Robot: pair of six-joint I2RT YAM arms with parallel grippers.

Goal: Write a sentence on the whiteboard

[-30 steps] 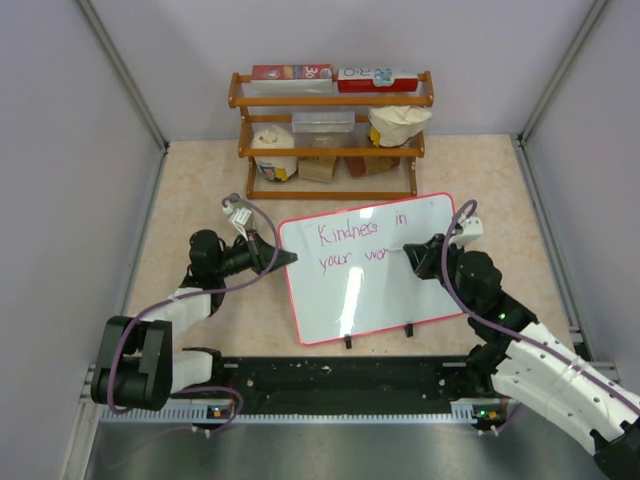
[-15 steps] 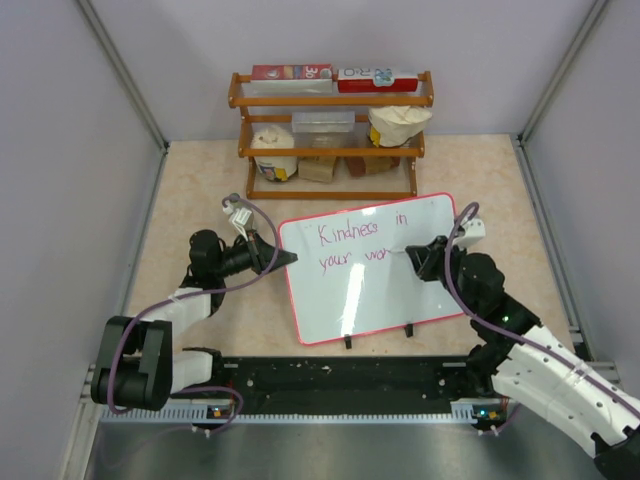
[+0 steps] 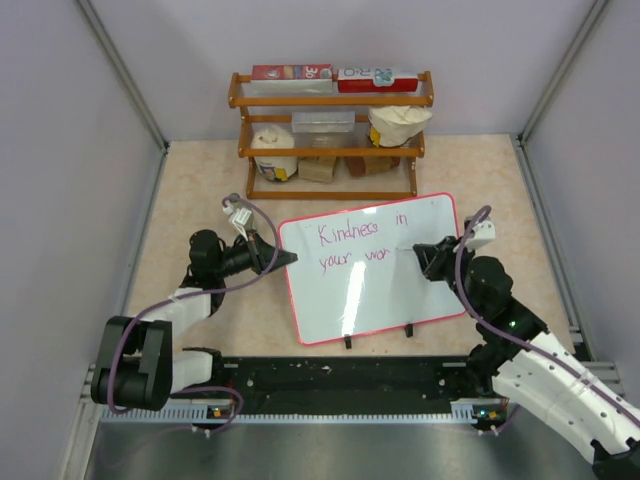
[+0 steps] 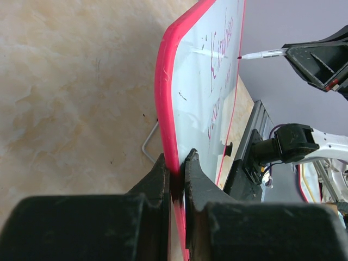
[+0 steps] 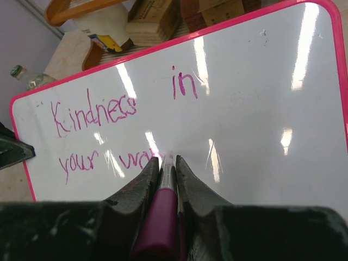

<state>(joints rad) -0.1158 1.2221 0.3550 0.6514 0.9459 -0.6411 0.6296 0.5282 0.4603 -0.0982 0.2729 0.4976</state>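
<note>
Shows a red-framed whiteboard (image 3: 400,295) standing tilted on a beige counter (image 3: 200,190), in front of a wooden rack (image 3: 330,101) of pantry goods. Pinches the board's left frame edge in the left claw (image 3: 288,257), closed narrow on it to steady it. Grips a magenta marker (image 5: 161,217) tight in the right claw (image 3: 418,255), tip at or just off the glossy surface; contact too fine to tell. Carries the pink sentence (image 3: 358,245) across the board's upper half, reading "Kindness in" above "your wor". Seems to be mid-word on the second line, most of the writing done. Calls next for light, even pressure and small strokes rightward to finish the last letters, with the board held firm.
</note>
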